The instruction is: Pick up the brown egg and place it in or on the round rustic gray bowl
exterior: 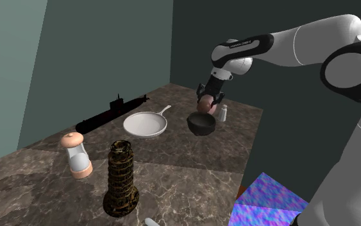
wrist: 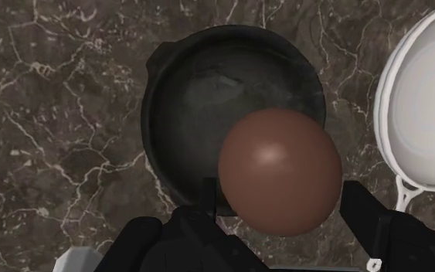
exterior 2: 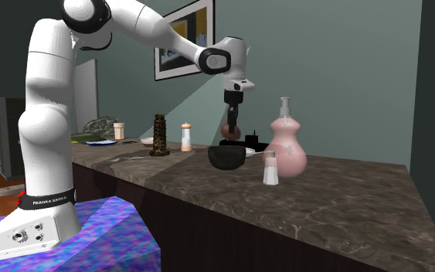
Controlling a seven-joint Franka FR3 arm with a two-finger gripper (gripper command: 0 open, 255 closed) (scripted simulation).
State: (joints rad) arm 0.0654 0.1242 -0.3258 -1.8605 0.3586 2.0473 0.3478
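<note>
A brown egg [wrist: 280, 171] hangs in the air with my black gripper [wrist: 285, 199] shut on it, one finger on each side. Straight below it stands the round dark gray bowl [wrist: 208, 93], with nothing inside. In the shoulder view the gripper [exterior: 206, 101] holds the egg [exterior: 204, 104] a short way above the bowl [exterior: 201, 124], near the far right end of the marble counter. The second exterior view shows the egg [exterior 2: 231, 130] a little above the bowl [exterior 2: 226, 158].
A white frying pan [exterior: 145, 124] lies close to the bowl at the shoulder view's left, and a small salt shaker [exterior: 223, 113] stands at its right. A black submarine model [exterior: 111, 112], a leaning tower model [exterior: 121, 178], a pink-topped mill [exterior: 77, 154] and a pink bottle [exterior 2: 287, 147] share the counter.
</note>
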